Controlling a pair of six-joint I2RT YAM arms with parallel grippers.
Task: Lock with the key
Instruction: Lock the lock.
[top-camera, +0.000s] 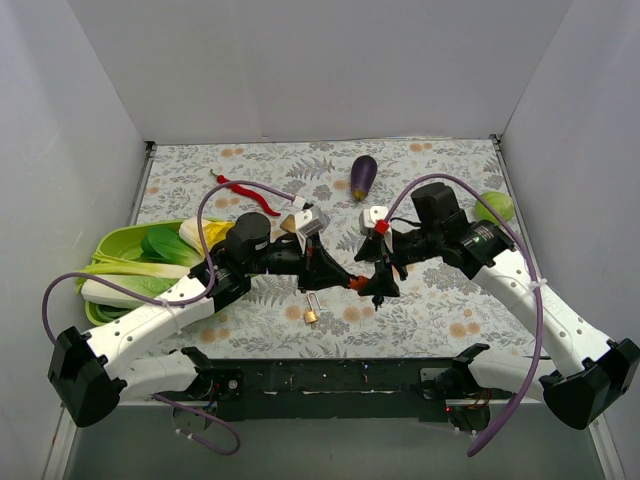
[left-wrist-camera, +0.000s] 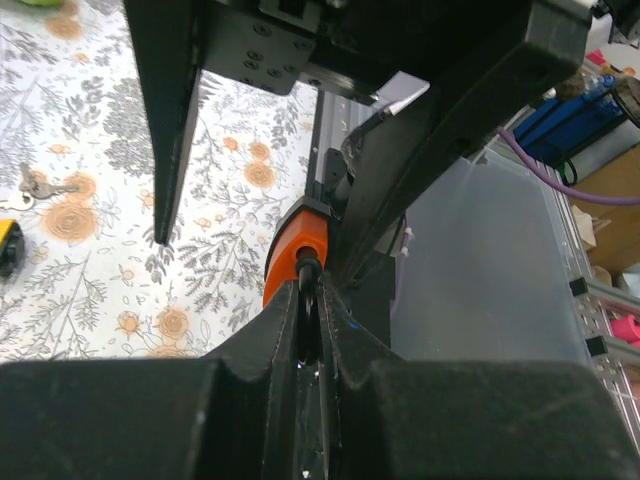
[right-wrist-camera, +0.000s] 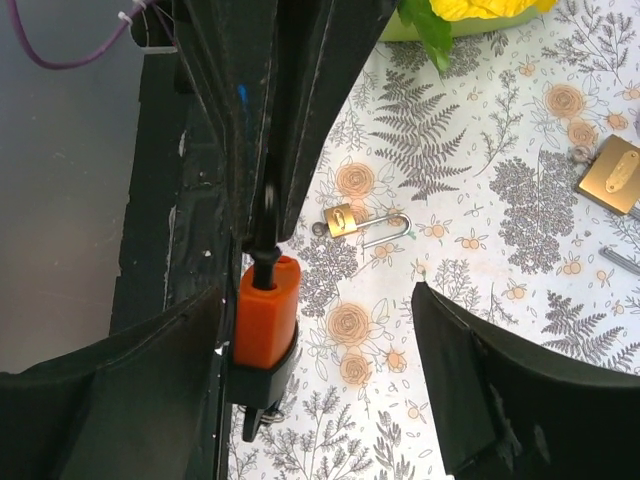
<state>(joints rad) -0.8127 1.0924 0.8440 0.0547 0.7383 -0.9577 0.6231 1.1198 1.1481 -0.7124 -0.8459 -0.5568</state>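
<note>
Grip on the orange padlock (right-wrist-camera: 266, 310): my left tool (left-wrist-camera: 310, 320) is clenched on its black shackle (right-wrist-camera: 262, 264) near the front of the desk (top-camera: 450, 310), my right tool (right-wrist-camera: 318, 330) released, jaws astride the body. Keys (left-wrist-camera: 35, 185) lie apart on the desk. Next, I judge, the right must clamp the body before the key in it turns.

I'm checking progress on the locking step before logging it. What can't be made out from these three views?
- Top external: how the orange piece is held; the left tool and right tool cover it.
- Left wrist: whether the dark stem the left tool pinches is key or shackle; it is hidden inside the grip.
- Right wrist: whether the brass padlock shackle is latched; too small.
- Left wrist: the yellow object; cut off by the left edge.
</note>
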